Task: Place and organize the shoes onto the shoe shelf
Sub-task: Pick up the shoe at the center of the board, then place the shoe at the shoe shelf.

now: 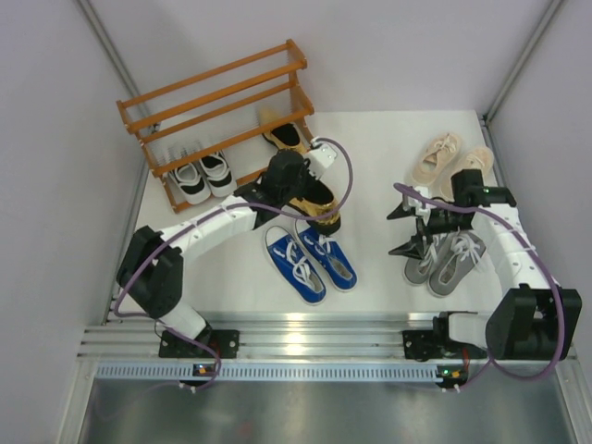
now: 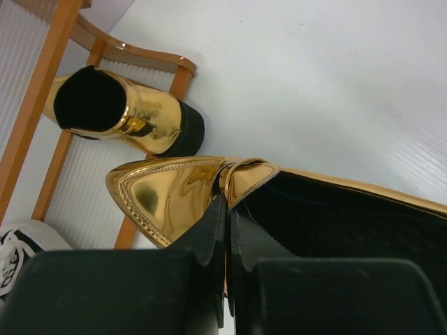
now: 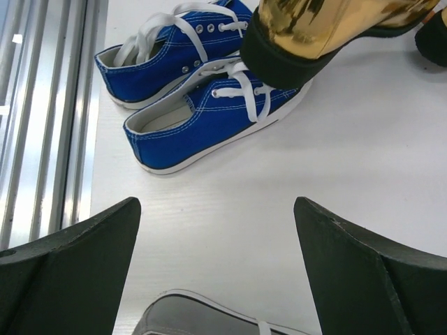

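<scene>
The orange-brown shoe shelf (image 1: 217,92) stands at the back left. Black-and-white sneakers (image 1: 204,176) sit on its lowest tier. One gold loafer (image 1: 282,132) rests at the shelf's right end, also in the left wrist view (image 2: 129,112). My left gripper (image 1: 298,190) is shut on the tongue edge of the other gold loafer (image 2: 174,192), held above the table over the toes of the blue sneakers (image 1: 310,261). My right gripper (image 1: 396,232) stands open and empty just left of the grey sneakers (image 1: 449,261), whose edge shows below its fingers (image 3: 188,317).
Beige lace-ups (image 1: 453,157) lie at the back right. Grey walls close in the left and right sides. A metal rail (image 1: 305,338) runs along the near edge by the arm bases.
</scene>
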`<action>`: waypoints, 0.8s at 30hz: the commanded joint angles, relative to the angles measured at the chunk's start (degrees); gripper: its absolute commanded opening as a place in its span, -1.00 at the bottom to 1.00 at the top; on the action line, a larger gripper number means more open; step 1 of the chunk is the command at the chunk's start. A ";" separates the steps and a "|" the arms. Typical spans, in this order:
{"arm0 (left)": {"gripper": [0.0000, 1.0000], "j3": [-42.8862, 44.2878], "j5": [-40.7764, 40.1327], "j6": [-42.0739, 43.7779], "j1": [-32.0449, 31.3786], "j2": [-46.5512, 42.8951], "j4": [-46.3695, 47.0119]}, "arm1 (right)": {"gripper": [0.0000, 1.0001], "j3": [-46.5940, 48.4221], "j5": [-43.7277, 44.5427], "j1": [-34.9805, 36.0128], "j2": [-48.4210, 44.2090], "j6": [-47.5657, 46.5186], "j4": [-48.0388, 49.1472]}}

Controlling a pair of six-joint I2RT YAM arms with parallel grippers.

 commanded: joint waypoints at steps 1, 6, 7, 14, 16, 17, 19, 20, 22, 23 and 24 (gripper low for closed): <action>-1.00 1.16 2.70 1.42 2.99 -5.54 4.85 | 0.82 -0.61 -3.74 0.31 -1.65 2.54 3.21; -1.00 1.69 7.36 2.13 8.53 -4.32 4.24 | 0.83 -1.05 -4.27 0.31 -2.09 3.68 4.01; -1.00 1.78 8.93 2.39 10.28 -3.97 4.15 | 0.83 -1.13 -4.09 0.31 -2.18 3.94 4.36; -1.00 1.34 13.60 4.50 15.04 -1.68 4.06 | 0.83 -2.19 -3.92 0.31 -2.44 6.32 6.82; -1.00 1.42 14.04 5.46 16.27 -0.46 5.29 | 0.84 -2.19 -4.00 0.31 -2.01 6.41 7.08; -1.00 1.51 14.22 5.73 16.71 0.07 5.82 | 0.84 -2.19 -4.00 0.31 -1.92 6.41 7.08; -1.00 2.65 14.57 6.78 17.94 1.39 6.69 | 0.84 -2.28 -4.00 0.31 -1.74 6.41 7.08; -1.00 3.09 14.66 7.31 18.38 2.79 7.05 | 0.84 -2.36 -4.00 0.31 -1.74 6.41 7.08; -1.00 3.97 14.66 9.41 19.26 4.20 7.93 | 0.84 -2.54 -3.83 0.31 -1.65 6.41 7.08; -1.00 4.41 14.23 10.21 19.44 5.51 9.06 | 0.84 -2.63 -3.92 0.31 -1.65 6.41 7.17; -1.00 4.67 13.53 11.09 19.70 6.14 9.86 | 0.84 -2.72 -3.74 0.31 -1.57 6.49 7.26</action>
